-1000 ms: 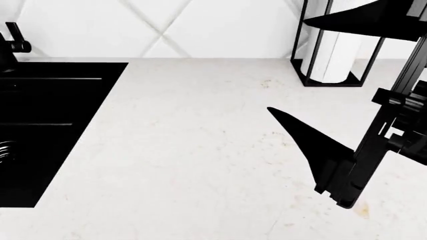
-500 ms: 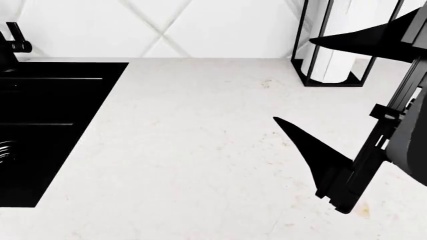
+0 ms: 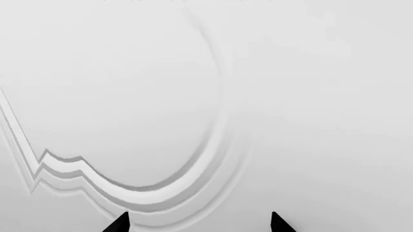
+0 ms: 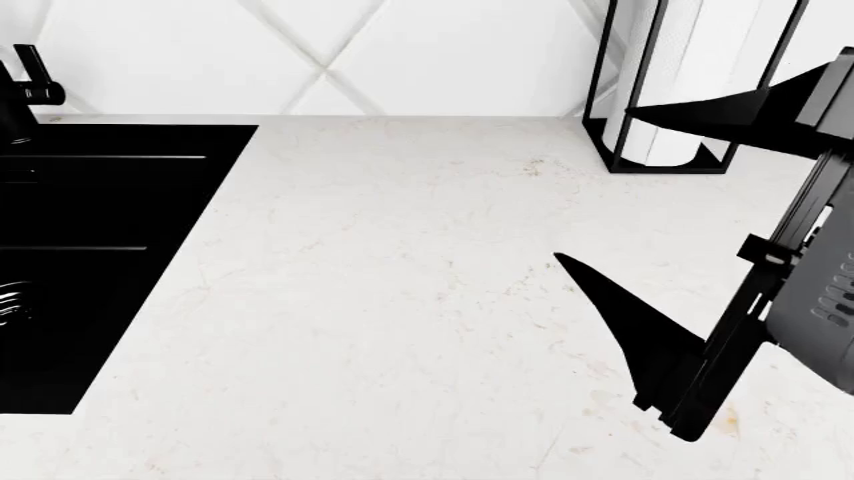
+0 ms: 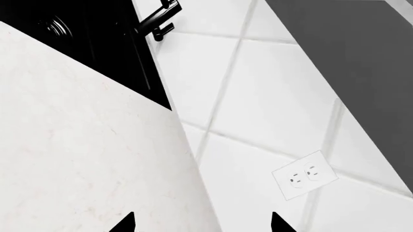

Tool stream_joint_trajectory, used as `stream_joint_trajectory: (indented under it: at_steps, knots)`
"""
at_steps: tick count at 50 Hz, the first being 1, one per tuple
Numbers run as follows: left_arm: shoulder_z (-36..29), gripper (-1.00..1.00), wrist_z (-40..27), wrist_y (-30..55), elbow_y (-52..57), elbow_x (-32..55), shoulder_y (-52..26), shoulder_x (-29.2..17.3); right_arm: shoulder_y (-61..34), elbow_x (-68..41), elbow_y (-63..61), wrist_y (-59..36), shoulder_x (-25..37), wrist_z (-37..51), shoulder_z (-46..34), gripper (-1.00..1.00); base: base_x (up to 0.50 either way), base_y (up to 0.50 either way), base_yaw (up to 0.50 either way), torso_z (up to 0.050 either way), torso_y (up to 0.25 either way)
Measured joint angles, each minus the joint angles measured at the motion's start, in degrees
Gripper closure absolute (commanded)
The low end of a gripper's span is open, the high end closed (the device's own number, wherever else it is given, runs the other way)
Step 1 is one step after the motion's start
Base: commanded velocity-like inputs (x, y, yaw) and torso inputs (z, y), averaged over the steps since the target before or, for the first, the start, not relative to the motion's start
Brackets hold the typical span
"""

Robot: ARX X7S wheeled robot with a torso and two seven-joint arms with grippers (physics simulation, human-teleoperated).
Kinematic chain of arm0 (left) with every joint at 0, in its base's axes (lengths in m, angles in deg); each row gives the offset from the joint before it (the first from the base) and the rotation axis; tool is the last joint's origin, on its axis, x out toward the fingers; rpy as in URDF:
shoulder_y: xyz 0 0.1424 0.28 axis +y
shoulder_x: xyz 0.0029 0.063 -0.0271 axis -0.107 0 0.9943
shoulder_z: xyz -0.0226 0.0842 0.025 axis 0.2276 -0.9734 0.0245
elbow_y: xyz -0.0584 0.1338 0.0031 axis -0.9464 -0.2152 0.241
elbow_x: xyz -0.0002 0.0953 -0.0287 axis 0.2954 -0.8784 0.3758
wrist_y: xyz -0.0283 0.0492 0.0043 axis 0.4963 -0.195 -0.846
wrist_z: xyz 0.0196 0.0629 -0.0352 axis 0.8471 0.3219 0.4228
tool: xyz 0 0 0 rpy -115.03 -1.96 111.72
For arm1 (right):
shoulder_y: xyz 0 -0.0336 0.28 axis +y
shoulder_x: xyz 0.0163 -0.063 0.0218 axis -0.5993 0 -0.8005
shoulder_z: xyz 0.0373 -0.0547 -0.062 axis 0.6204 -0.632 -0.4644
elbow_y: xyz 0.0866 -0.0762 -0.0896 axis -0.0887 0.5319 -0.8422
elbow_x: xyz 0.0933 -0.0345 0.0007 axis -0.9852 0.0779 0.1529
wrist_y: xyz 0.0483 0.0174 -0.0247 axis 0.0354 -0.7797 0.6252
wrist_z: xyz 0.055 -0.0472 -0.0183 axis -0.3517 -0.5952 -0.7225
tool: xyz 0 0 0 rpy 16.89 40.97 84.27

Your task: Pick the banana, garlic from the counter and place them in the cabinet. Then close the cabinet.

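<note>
1. Right gripper [image 4: 667, 190] is drifting toward the head view's right edge and sinking slightly versus the earlier frames; the upper finger [image 4: 721, 112] now crosses lower on the towel roll [image 4: 674, 80], the lower finger [image 4: 634, 320] sitting further right over the counter [image 4: 387, 300].
2. Right fingers are standing wide apart, released, grasping nothing; the right wrist view is showing two black tips [image 5: 123, 223] with bare counter [image 5: 77, 154] and tiled wall [image 5: 258, 121] between them.
3. Left gripper [image 3: 200, 223] is showing only two tips against a plain white moulded surface [image 3: 193, 96]; tips are apart, nothing between them.
4. Banana and garlic are appearing in no view; location cannot be told.
5. Black sink [image 4: 94, 260] is lying at counter's left, faucet [image 4: 27, 85] behind it; an outlet [image 5: 304, 175] is sitting on the wall.
</note>
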Motion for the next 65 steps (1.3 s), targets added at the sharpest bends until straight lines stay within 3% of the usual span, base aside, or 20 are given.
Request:
stream_joint_trajectory:
  at_steps: [43,65]
  knots:
    - [-8.9,-1.0,9.6,-6.6,-16.5,-12.7,1.8,10.2,12.0,2.1,0.8,7.9,5.5,5.0,-0.4,-1.0,0.0,0.0,0.0,0.0,0.0]
    - [-8.0,-1.0,9.6,-8.3,-25.2,-11.1,2.4,14.4,17.0,3.3,1.5,11.7,7.5,6.5,0.0,-1.0,0.0,0.0,0.0,-0.001,0.0]
